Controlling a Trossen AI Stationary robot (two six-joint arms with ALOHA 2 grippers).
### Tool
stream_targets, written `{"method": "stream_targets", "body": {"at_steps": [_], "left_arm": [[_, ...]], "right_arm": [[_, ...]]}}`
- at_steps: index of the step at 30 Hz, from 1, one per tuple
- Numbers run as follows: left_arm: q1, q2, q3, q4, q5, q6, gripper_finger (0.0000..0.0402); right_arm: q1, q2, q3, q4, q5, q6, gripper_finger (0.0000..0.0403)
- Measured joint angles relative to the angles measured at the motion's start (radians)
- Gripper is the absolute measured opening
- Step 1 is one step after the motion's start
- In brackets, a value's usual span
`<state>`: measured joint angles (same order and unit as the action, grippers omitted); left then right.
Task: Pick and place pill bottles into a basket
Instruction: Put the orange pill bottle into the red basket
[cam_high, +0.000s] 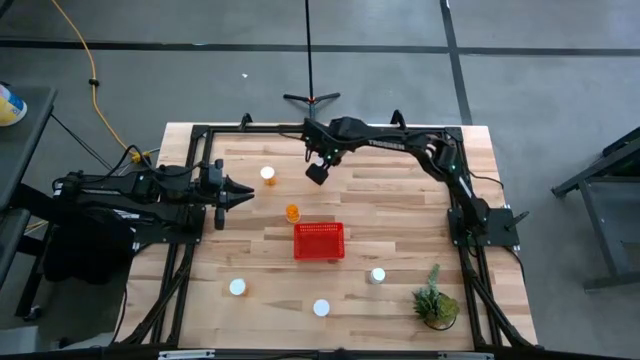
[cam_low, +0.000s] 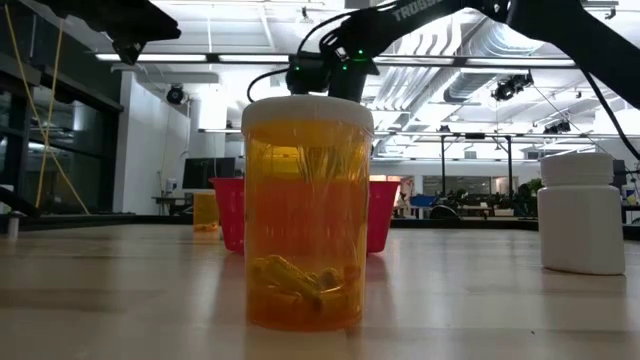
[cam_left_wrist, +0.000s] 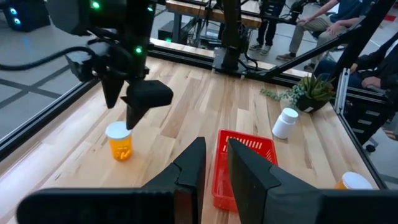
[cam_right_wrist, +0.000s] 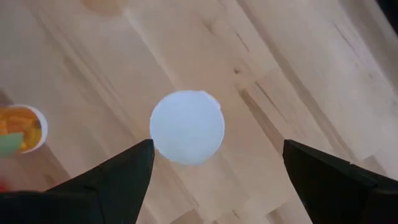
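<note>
Five pill bottles (cam_high: 321, 308) can be counted on the table from above, and a sixth can be found in the right wrist view. Three white-capped ones stand along the near side, one orange bottle (cam_high: 292, 212) sits just beyond the far left corner of the basket (cam_high: 319, 241), and one capped bottle (cam_high: 268, 174) stands farther back on the left.

One red basket sits mid-table. In the low view the nearest bottle (cam_low: 307, 210) hides most of it, leaving only its two ends in sight. In the right wrist view another bottle (cam_left_wrist: 351, 182) is cut off at the edge.

Above the sixth bottle hangs the right gripper (cam_right_wrist: 217, 146), fingers spread wide on either side of the white cap (cam_right_wrist: 186, 127) and gripping nothing. The left gripper (cam_high: 245, 193) waits at the left side, fingers parted by a narrow gap and empty.

One potted plant (cam_high: 435, 298) stands at the near right corner.
</note>
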<state>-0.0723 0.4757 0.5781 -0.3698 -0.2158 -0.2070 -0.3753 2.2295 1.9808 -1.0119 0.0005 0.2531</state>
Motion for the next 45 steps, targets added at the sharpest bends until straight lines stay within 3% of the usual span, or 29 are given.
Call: {"method": "stream_targets", "body": {"at_steps": [8, 42, 45], "left_arm": [[0.0, 0.0, 0.0, 0.0, 0.0, 0.0, 0.0104], [0.0, 0.0, 0.0, 0.0, 0.0, -0.008, 0.0104], [0.0, 0.0, 0.0, 0.0, 0.0, -0.008, 0.0104]], "right_arm": [[-0.006, 0.0, 0.0, 0.046, -0.048, 0.005, 0.0347], [-0.013, 0.016, 0.001, 0.053, -0.038, 0.008, 0.0347], [-0.013, 0.041, 0.001, 0.047, -0.078, 0.008, 0.0347]]}}
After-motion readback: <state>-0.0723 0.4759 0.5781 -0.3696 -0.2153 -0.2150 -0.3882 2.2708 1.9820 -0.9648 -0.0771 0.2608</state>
